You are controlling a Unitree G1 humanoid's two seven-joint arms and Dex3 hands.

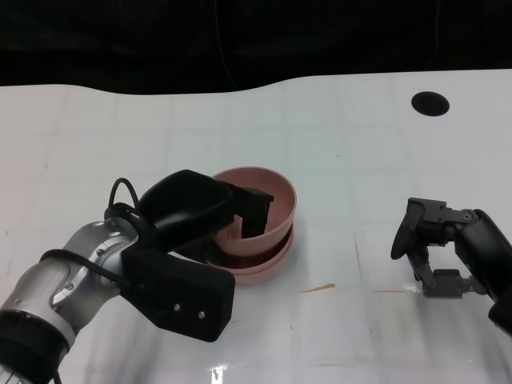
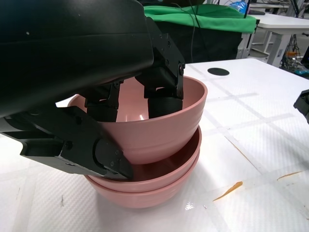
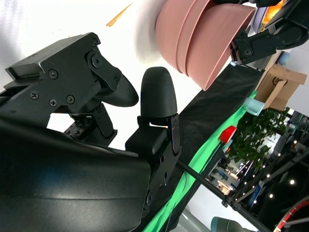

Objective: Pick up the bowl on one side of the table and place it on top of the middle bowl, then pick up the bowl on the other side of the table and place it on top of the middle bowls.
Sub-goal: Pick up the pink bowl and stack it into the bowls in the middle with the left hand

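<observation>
Three pink bowls stood in one stack near the middle of the white table. Two of them, the lower bowls, sat nested flat on the tabletop, and the top bowl rested tilted inside them, its rim lifted on the near-left side.

The left hand gripped that top bowl: its fingers reached down inside the bowl against the inner wall, and its thumb pressed on the outer wall on the near-left side, so the wall was pinched between them.

The right hand sat well to the right of the stack, low over the table and apart from the bowls. Its fingers were nearly closed with a gap between them and held nothing.

A dark round hole showed in the table at the far right. Two thin orange streaks marked the surface between the stack and the right hand.
</observation>
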